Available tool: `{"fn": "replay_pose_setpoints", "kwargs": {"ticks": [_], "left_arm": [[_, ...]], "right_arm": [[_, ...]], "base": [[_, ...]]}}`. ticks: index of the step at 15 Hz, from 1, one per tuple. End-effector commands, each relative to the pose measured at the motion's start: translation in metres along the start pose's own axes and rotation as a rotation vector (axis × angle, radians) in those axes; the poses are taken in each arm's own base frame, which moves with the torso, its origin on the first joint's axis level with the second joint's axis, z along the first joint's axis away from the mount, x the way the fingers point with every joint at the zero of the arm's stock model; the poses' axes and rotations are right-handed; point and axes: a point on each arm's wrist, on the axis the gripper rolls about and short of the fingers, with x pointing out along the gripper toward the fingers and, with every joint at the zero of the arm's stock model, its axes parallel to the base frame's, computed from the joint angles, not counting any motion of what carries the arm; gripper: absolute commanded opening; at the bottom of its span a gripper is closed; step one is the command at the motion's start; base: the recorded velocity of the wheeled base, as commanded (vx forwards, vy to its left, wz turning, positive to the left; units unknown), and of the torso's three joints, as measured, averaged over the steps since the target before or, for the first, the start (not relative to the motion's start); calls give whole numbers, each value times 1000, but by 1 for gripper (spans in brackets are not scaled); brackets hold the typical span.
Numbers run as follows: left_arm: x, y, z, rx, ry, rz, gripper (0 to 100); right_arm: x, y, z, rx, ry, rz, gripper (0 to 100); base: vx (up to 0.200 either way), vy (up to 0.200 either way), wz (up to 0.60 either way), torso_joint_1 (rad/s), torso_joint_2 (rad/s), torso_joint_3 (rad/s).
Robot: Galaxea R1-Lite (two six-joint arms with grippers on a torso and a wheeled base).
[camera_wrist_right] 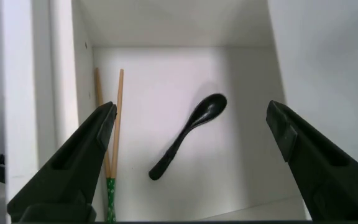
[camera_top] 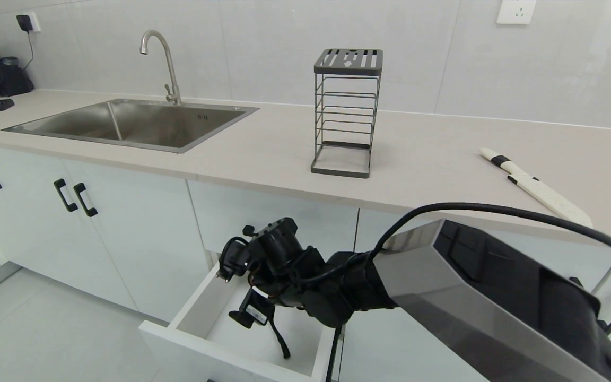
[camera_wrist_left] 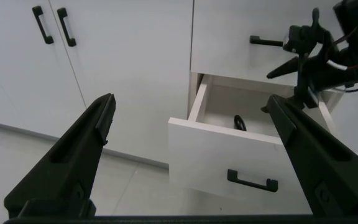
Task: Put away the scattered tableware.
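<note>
Right tool point(camera_wrist_right: 190, 111), jaws wide, above the open drawer point(camera_top: 191, 310) at lower centre, which contains black spoon point(camera_wrist_right: 188, 134) and chopsticks point(camera_wrist_right: 114, 124); left tool point(camera_wrist_left: 190, 102) also wide.

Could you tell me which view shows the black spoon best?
Right wrist view: the spoon lies whole on the drawer floor. Left wrist view catches only part over the drawer front; in the head view the right arm covers part of it.

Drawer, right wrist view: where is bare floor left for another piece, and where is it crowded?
Bare floor lies between the black spoon and the drawer side wall opposite the chopsticks, and between the spoon's bowl and the end wall. Crowded: the narrow strip between chopsticks and spoon handle.
</note>
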Motion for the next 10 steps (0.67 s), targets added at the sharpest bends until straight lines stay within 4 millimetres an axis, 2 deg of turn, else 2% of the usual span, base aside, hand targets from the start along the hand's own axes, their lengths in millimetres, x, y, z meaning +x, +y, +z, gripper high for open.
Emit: {"fn": "replay_pose_setpoints", "kwargs": {"ticks": [1,5,7,10], "left_arm": [[0,0,0,0,2,-1,100],[0,0,0,0,2,-1,100],[0,0,0,0,2,-1,100],[0,0,0,0,2,-1,100]], "right_arm": [[-33,18,25,-26,-53,33,0],[-55,113,31,39,-42,286,0],[-55,129,29,125,-14,313,0],[-42,132,11,135,46,313,0]], "base": [[0,0,0,0,0,0],[0,0,0,0,0,0],[0,0,0,0,0,0],[0,0,0,0,0,0]]}}
